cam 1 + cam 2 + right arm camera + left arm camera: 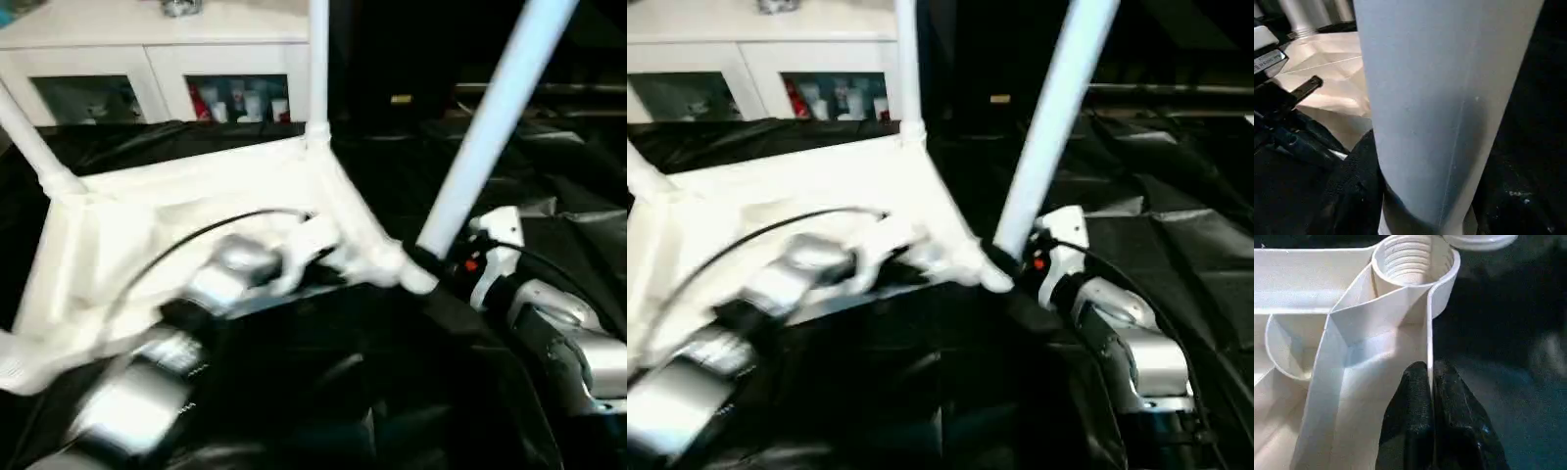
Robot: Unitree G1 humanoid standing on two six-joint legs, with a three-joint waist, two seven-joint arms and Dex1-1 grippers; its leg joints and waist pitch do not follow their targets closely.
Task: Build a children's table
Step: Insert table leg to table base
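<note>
1. My left gripper (1430, 382) pinches the thin rim wall of the upturned table top (167, 211), one finger (1411, 396) on each side.
2. Just beyond those fingers stands a threaded corner socket (1410, 259).
3. My right gripper (423, 262) clasps the foot of a white leg (490, 127), which leans to the right.
4. That leg's end hangs just above the socket.
5. Two further legs (318, 69) stand in the far corners.
6. The top rests on black cloth (568, 225).
</note>
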